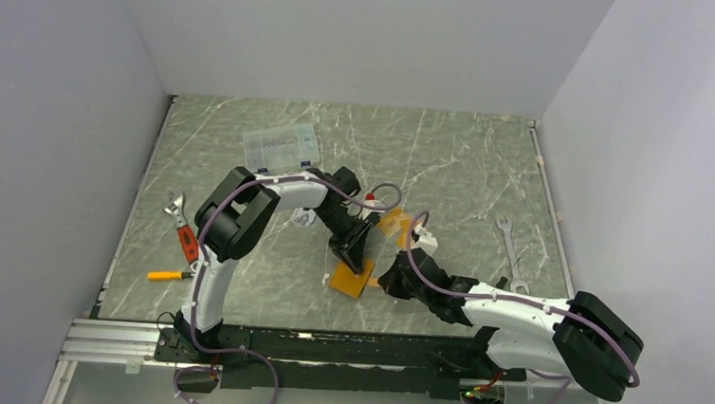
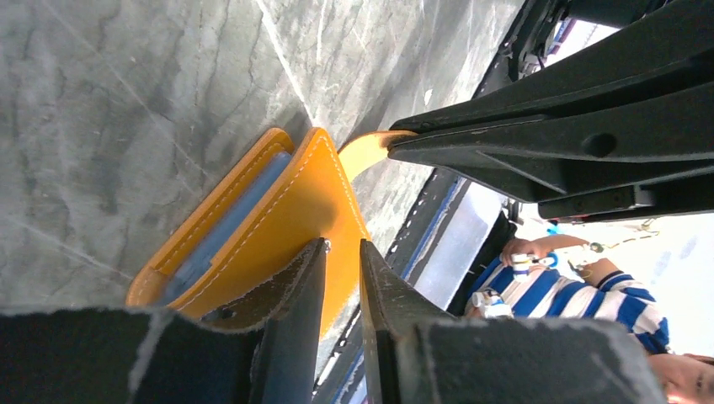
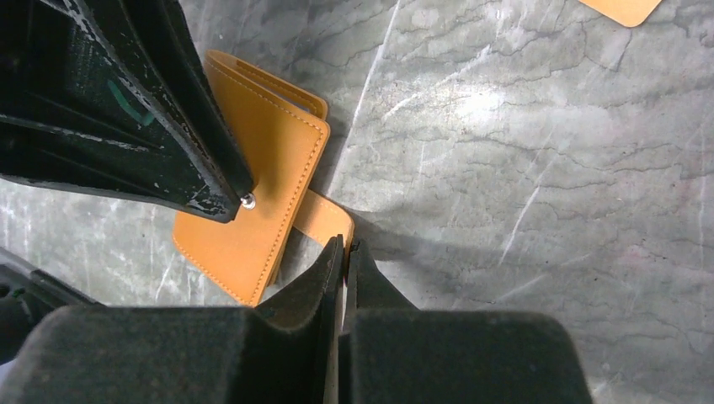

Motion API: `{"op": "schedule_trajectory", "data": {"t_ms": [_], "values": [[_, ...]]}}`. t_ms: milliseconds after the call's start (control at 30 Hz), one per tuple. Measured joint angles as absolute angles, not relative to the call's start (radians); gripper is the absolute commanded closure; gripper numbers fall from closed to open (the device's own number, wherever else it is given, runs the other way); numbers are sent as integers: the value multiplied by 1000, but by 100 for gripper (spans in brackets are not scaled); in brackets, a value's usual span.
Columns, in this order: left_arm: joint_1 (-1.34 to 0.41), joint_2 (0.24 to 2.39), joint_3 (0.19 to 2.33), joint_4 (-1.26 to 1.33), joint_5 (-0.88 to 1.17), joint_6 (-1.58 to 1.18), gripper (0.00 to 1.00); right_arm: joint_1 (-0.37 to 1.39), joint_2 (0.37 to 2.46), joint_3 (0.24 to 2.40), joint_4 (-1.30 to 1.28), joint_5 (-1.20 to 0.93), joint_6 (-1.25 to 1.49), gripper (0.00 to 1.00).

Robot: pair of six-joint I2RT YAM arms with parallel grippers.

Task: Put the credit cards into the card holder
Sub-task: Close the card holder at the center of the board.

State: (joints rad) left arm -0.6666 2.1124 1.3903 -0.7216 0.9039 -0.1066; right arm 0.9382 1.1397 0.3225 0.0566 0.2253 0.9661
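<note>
The bench (image 1: pixel 451 171) is a grey-green slab veined with pale marble lines, closed in on three sides by plain white walls (image 1: pixel 366 31). A metal rail (image 1: pixel 116 342) runs along its near edge and carries the arm bases. In the left wrist view a person in a blue-and-white striped shirt (image 2: pixel 589 295) sits beyond that edge.

The card holder (image 3: pixel 253 168) lies near the middle of the bench, orange side up, with a pale blue lining showing at its fold. The right gripper (image 3: pixel 345 246) is clamped tight on its small tab. The left gripper (image 2: pixel 342 248) stands narrowly parted with nothing between its fingers, one tip resting on the holder's cover.

An orange credit card (image 1: pixel 392 225) lies flat just beyond the holder. A clear plastic box (image 1: pixel 281 146) sits toward the back. An adjustable wrench (image 1: pixel 181 228) and a screwdriver (image 1: pixel 168 275) lie at the left, and a spanner (image 1: pixel 510 251) at the right.
</note>
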Motion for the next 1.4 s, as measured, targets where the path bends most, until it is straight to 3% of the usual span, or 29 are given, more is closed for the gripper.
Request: {"op": "schedule_trajectory", "data": {"t_ms": [367, 800, 867, 933, 1033, 1100, 1400], "values": [[-661, 2062, 1311, -649, 896, 29, 71, 844, 1142, 325, 107, 102, 950, 100], [-664, 1910, 1160, -528, 798, 156, 68, 824, 1407, 587, 73, -40, 889, 100], [-656, 1901, 1146, -519, 801, 159, 61, 825, 1433, 604, 71, -56, 888, 100], [-637, 1895, 1135, -515, 820, 164, 43, 828, 1451, 614, 70, -63, 886, 100], [-611, 1875, 1129, -525, 862, 185, 35, 834, 1466, 617, 66, -67, 890, 100], [-593, 1853, 1124, -525, 857, 205, 4, 836, 1467, 617, 65, -70, 892, 100], [-537, 1718, 1119, -552, 825, 269, 1, 855, 1492, 656, 22, -69, 879, 100]]}}
